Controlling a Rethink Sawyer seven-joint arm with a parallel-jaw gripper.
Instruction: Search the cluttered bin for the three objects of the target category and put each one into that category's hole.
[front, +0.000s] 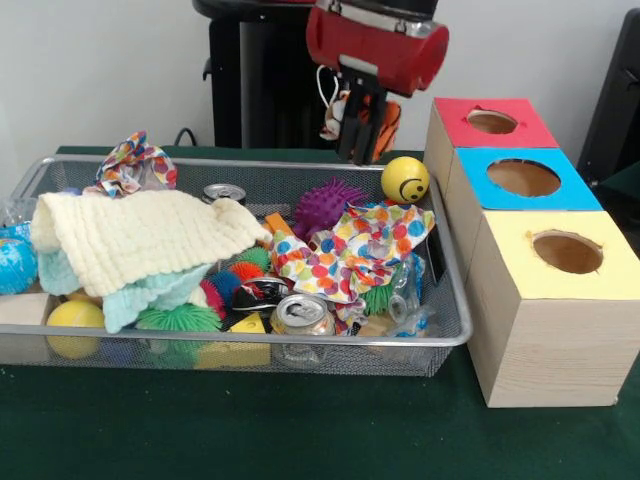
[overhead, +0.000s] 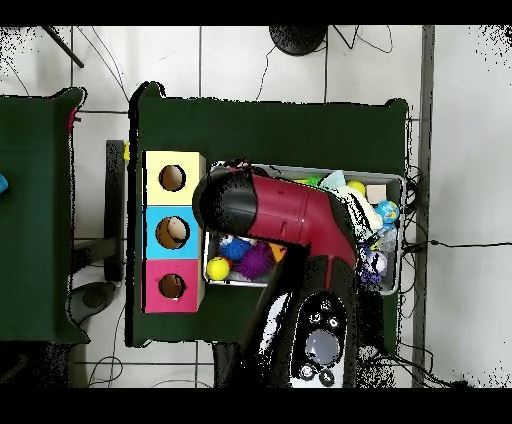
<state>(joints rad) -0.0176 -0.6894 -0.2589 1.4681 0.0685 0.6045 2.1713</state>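
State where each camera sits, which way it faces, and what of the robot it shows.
Front view: across the table, slanting down, facing the mesh bin and three boxes; the red arm drops in from above, its hand above the bin.
Overhead view: above, looking straight down; the arm covers much of the bin.
Shared: bin, boxes, yellow smiley ball, purple spiky ball.

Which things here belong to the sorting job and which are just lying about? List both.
Job:
tool
mesh bin
red-topped box, blue-topped box and yellow-topped box, each with a hole

Clutter in the bin (the pictures do not show which are the targets):
cream knitted cloth
polka-dot cloth
drink can
purple spiky ball
yellow smiley ball
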